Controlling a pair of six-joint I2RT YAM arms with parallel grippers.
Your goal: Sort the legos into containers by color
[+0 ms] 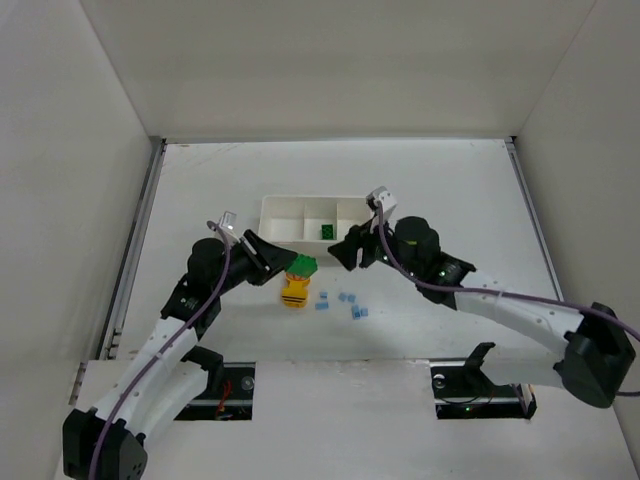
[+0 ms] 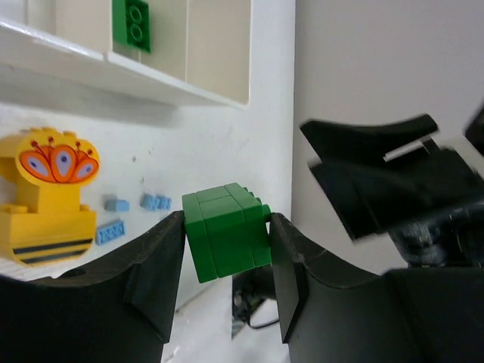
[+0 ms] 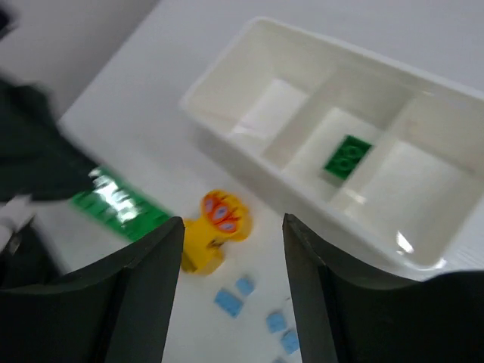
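L pincer [image 2: 227, 222] clamps green brick [image 2: 227, 243], tilted, studs toward upper right.

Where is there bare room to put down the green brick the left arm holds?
The tray has bare left and right compartments; the middle holds one green brick with room beside it. The table beyond the tray is bare too. Crowded: the strip before the tray, with yellow piece, blue bricks and right gripper.
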